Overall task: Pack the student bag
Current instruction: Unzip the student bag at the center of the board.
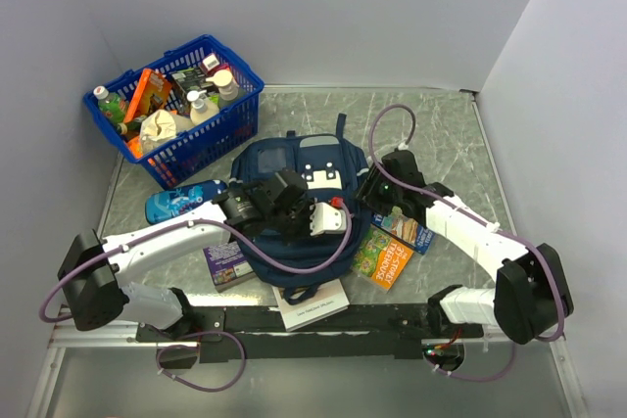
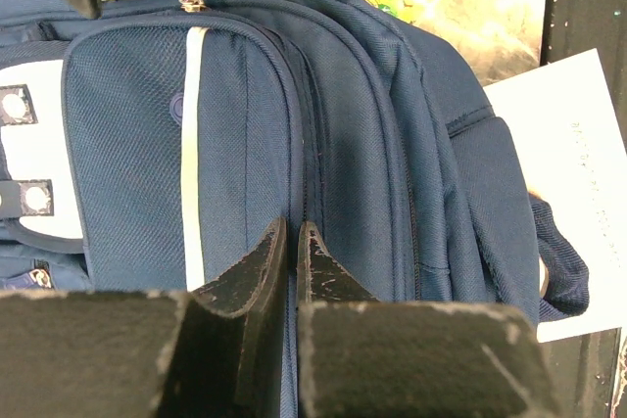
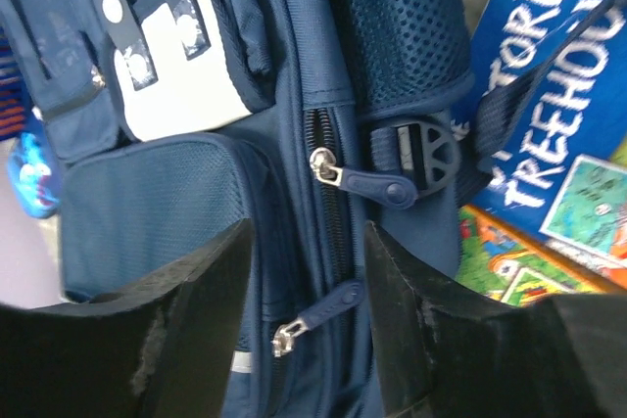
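Student bag lay flat mid-table, zips closed. Left gripper pinched shut on its front seam; right gripper hung open astride a zip pull. Risk: the small pull could slip out, or the thin pinch could let the bag drag.

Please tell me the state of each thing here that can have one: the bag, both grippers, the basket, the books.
student bag: lying flat, front up, visible zips look closed.
left gripper: shut, tips against the bag.
right gripper: open, astride a zip of the bag.
blue basket: filled with items.
books: closed, lying flat.
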Controlling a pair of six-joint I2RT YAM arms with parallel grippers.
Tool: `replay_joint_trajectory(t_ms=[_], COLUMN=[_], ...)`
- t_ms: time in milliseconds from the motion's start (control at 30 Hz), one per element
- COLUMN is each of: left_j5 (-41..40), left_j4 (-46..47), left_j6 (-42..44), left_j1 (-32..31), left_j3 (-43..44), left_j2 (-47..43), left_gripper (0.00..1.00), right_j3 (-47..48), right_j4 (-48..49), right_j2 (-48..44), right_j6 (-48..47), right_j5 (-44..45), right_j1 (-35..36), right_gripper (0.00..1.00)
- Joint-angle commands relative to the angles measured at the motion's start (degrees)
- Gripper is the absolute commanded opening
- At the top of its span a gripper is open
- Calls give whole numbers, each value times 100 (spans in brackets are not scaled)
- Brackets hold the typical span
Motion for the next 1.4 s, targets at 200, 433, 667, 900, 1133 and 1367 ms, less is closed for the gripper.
replay_joint_trajectory(t_ms=[200,433,667,900,1133,1367], left_j5=[271,288,297,314,323,314], left_j4=[113,165,174,183,218,253], left_j6=[61,61,52,61,43,78], left_j1=[-138,-156,-173,-182,-191,-191], left_j3=[-88,-70,-79,-167,-237,-272], left_j2=[-272,-290,-325,-386,-431,-439], left_gripper=[1,1,1,1,1,1], right_j3=[146,93,330,497,568,357], right_j4=[-64,191,227,243,323,112], right_j2=[184,544,790,914,1080,756], right_j6=[759,943,1075,1137,1154,1251], right_j5=[-45,122,394,658,702,535], right_j1=[-262,-403,-412,-403,-394,-368], right_gripper=[62,59,47,45,45,51])
